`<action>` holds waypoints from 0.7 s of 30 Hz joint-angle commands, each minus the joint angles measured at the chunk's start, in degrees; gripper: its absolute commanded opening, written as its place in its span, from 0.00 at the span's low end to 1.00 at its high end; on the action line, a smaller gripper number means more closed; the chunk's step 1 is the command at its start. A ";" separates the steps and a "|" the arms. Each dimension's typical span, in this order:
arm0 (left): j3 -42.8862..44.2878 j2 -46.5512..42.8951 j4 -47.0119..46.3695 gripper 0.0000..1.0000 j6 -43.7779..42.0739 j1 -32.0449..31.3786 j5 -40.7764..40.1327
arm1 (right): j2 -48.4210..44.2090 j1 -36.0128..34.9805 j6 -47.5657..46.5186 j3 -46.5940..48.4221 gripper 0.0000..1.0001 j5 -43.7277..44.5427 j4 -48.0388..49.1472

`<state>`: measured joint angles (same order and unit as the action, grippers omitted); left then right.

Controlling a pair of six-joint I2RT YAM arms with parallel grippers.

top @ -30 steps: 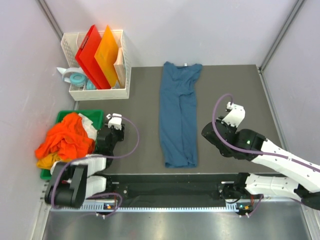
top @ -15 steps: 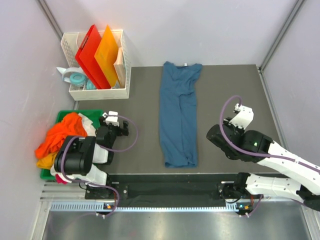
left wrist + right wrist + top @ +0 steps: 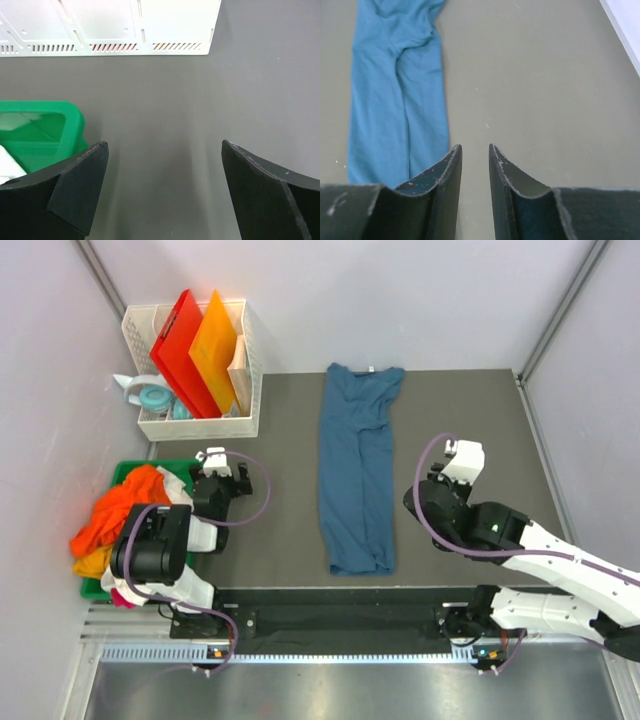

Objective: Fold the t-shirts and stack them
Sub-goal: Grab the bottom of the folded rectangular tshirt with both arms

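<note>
A dark teal-blue t-shirt [image 3: 358, 475], folded into a long narrow strip, lies flat down the middle of the grey mat; it also shows in the right wrist view [image 3: 395, 110]. Orange, yellow and white t-shirts [image 3: 130, 515] are heaped in a green bin [image 3: 190, 468] at the left. My left gripper [image 3: 215, 462] hovers just beside the bin's far right corner, jaws wide open over bare mat [image 3: 164, 145]. My right gripper [image 3: 462, 455] is to the right of the teal shirt, apart from it. Its fingers stand a narrow gap apart with nothing between them [image 3: 475, 147].
A white slotted basket [image 3: 250, 390] at the back left holds upright red and orange boards [image 3: 195, 355], and its wall shows in the left wrist view [image 3: 150, 47]. A pale blue tape roll [image 3: 150, 397] sits in the basket. The green bin's corner [image 3: 70, 125] is close to my left fingers.
My left gripper has opened wide and shifted toward the back, along the bin's corner. My right gripper swung out right, then back left toward the teal shirt, its jaws parting slightly.
</note>
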<state>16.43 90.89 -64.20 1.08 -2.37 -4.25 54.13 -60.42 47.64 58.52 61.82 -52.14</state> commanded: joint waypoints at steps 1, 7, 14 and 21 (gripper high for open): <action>3.00 -0.54 2.43 0.99 1.03 0.44 -0.76 | -2.01 0.66 -12.12 -5.69 0.29 -0.64 19.85; 1.50 0.16 -0.32 0.99 1.03 0.44 -0.85 | 0.80 1.10 -16.34 -3.86 0.31 -6.36 19.89; 1.33 0.25 -1.27 0.99 1.03 0.44 -0.85 | -2.27 1.54 -17.49 -2.80 0.32 -6.98 13.91; 1.33 0.34 -1.10 0.99 0.85 0.44 -1.72 | -5.08 2.15 -17.75 -4.73 0.34 -7.33 8.99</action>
<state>17.45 91.00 -62.89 1.58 -2.28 -4.43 50.87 -58.98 31.03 53.04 54.59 -40.47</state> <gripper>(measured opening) 0.987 0.339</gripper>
